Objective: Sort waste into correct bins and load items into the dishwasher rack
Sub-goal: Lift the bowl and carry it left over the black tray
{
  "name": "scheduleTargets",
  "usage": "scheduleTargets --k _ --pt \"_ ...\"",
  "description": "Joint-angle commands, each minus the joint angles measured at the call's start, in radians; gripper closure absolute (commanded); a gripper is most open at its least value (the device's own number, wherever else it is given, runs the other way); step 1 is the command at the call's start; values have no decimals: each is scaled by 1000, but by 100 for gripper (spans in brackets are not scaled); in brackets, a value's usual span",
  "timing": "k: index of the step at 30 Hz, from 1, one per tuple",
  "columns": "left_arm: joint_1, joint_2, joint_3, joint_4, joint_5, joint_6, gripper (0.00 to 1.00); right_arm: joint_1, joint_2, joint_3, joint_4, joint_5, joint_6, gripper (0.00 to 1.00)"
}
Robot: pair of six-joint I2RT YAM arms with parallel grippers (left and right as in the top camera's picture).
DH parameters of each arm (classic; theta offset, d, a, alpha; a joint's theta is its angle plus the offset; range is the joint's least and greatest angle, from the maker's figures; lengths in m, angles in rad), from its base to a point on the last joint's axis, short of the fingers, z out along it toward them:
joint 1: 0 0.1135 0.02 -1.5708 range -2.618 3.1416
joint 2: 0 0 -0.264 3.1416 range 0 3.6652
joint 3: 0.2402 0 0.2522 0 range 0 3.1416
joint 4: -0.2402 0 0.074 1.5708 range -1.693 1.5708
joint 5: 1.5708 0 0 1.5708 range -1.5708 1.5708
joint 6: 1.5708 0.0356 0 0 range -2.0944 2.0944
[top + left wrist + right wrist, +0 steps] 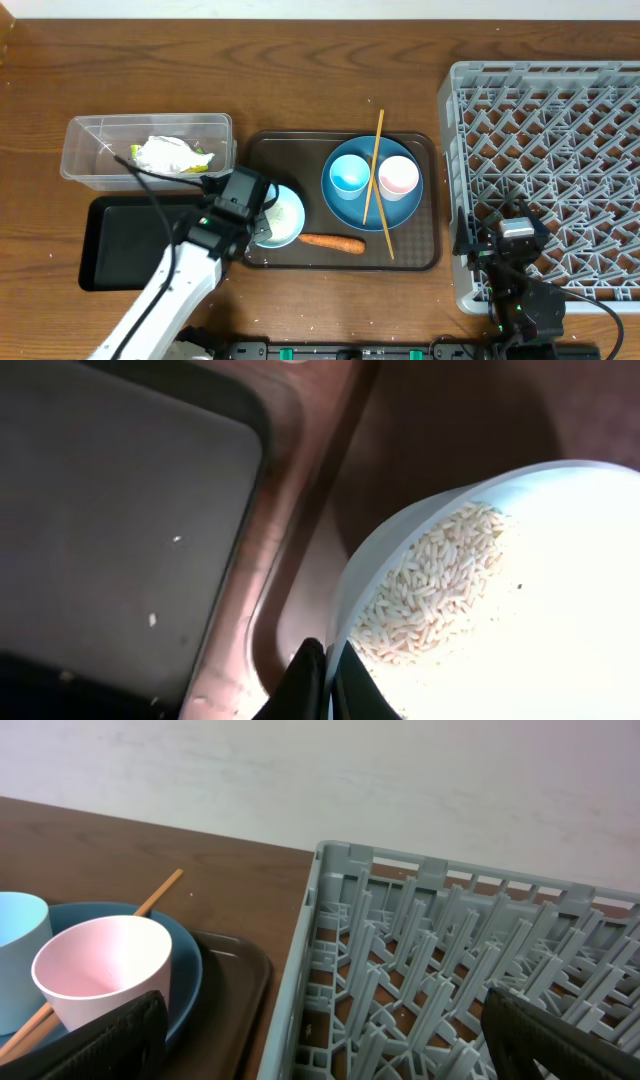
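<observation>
got wrapper (pixel 172 155) into tub (pixel 80 150) | gripping bowl (pixel 560 620) of rice (pixel 430 590) with left claw (pixel 320 680), right claw (pixel 325 1045) agape | yet to load rack (pixel 560 150)

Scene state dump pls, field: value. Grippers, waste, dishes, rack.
left gripper: shut on bowl rim
rice: in bowl, piled on the side towards the black tray; a few white specks in that tray
wrapper: in tub
carrot: on brown tray, beside bowl
plate: on brown tray, holds blue cup and pink cup
chopsticks: lying across plate, between the cups
rack: no dishes in it
right gripper: open, at rack's near left corner
</observation>
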Motion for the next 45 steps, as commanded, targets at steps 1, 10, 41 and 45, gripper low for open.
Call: scheduleTargets --k 1,10,41,45 --pt "14 -62 51 -36 -23 9 94 -6 -1 -1 -4 -4 -11 1" --pt "193 -154 129 -181 -24 41 94 -7 -1 -1 -4 -4 -11 1" --pt "747 -22 128 -111 -193 38 94 -6 -1 -1 -4 -4 -11 1" --pt "765 48 128 -108 -258 -3 94 -6 -1 -1 -4 -4 -11 1"
